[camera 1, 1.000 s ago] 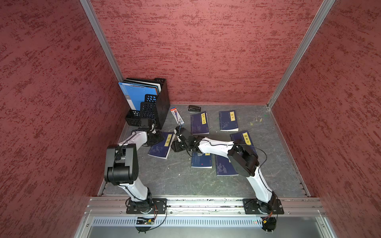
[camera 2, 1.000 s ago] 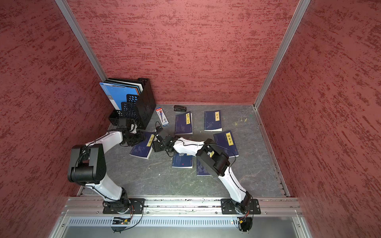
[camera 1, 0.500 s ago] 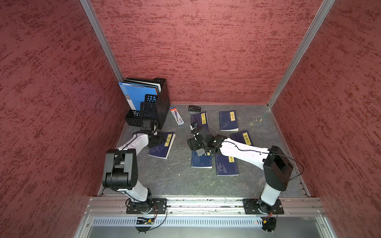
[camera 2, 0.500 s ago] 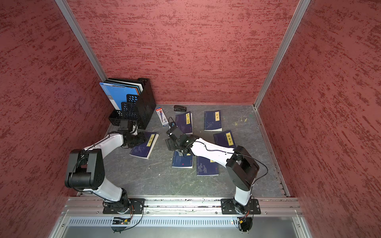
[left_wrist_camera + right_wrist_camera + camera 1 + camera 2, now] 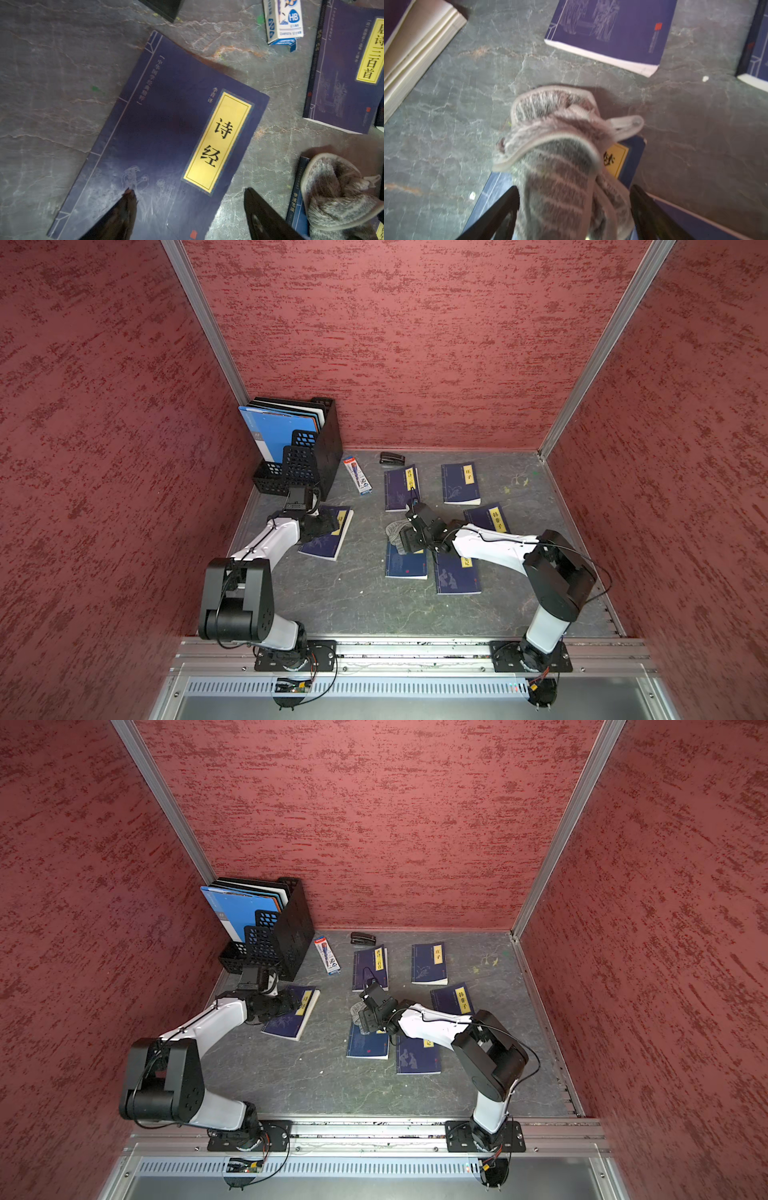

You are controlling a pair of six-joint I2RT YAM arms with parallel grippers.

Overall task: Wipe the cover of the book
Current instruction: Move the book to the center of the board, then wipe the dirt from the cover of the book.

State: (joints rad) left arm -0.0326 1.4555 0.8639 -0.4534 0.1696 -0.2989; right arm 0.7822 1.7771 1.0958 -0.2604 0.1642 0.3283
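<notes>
Grey stone-look tabletop (image 5: 353,605): the left end effector (image 5: 188,191) hovers wide open and empty over the leftmost book (image 5: 166,135). The right end effector (image 5: 574,189), equally spread, straddles the bunched cloth (image 5: 556,166) lying on a corner of the middle book (image 5: 632,164). Best to regrip the cloth firmly, then sweep flat, overlapping strokes.

Grey marbled tabletop (image 5: 353,601). In a top view I note a black file rack (image 5: 328,439) at its upper-left corner, with a pencil box (image 5: 357,475) and a stapler (image 5: 392,458) just right of it. Dark blue books (image 5: 460,484), six by my count, lie flat from centre-left to centre-right. A grey cloth (image 5: 395,529) sits bunched over one book's corner.
</notes>
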